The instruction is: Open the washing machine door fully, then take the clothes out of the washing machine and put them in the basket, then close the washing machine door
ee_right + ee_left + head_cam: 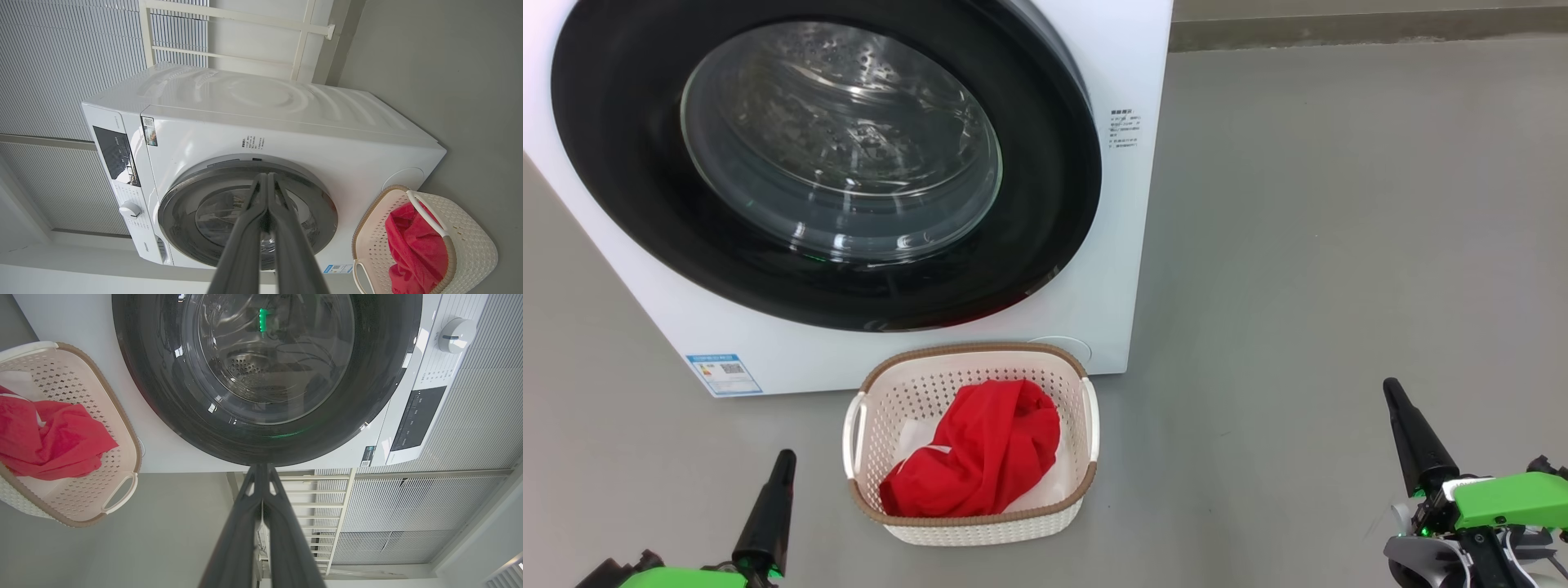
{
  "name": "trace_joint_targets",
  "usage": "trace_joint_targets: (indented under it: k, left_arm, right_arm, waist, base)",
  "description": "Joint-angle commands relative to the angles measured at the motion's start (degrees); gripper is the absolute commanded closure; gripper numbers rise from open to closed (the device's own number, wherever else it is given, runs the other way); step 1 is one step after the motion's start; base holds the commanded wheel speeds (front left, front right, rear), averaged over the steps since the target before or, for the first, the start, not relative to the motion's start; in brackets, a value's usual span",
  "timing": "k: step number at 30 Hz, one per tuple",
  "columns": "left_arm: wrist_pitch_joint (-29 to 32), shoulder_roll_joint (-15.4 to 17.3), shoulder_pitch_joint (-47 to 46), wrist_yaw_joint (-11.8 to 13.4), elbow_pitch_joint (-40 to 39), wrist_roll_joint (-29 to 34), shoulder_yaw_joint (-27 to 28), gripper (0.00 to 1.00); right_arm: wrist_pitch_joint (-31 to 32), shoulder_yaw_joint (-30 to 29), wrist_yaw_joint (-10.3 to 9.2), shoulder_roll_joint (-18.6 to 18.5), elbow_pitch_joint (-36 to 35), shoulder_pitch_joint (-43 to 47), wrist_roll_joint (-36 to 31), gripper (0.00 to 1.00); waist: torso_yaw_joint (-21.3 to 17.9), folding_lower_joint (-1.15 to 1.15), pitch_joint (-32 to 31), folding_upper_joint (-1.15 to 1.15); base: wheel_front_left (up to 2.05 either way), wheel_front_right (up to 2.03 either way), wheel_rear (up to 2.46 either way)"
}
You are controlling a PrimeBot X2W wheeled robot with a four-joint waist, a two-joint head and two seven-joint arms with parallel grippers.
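The left gripper (786,456), clenched empty, has the cream perforated plastic basket (968,349) holding the bright red fabric clothes (980,457) just ahead on its right. Beyond, the round black-rimmed glass washing machine door (629,163) looks shut. The right gripper (1391,385), also clenched empty, stands farther off.

The big white front-loading washing machine (1127,245) stands on the smooth grey floor (1339,245), with its round black-rimmed glass door (1045,163) against its front. The small cream perforated plastic basket (972,351) sits on the floor just before the machine, below the door. The red fabric clothes (980,457) lie in the basket. The left gripper (786,457) is left of the basket, and the right gripper (1391,388) is well apart to its right.
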Motion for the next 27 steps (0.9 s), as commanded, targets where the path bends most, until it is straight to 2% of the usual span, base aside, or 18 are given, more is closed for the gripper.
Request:
trace_joint_targets:
  k: [1, 27]
  left_arm:
    - [0.3, 1.0, -2.4, -0.4, -1.2, -0.4, 2.0, 1.0]
    - [0.3, 1.0, -2.4, -0.4, -1.2, -0.4, 2.0, 1.0]
  right_arm:
    - [0.3, 0.9, -0.03, -0.3, -1.4, -2.4, 0.2, 1.0]
    - [0.4, 0.8, -0.03, -0.3, -1.4, -2.4, 0.2, 1.0]
  waist:
    - [0.0, 0.0, 0.0, 0.0]
    - [0.0, 0.0, 0.0, 0.0]
  base:
    - [0.0, 0.0, 0.0]
    - [0.0, 0.0, 0.0]
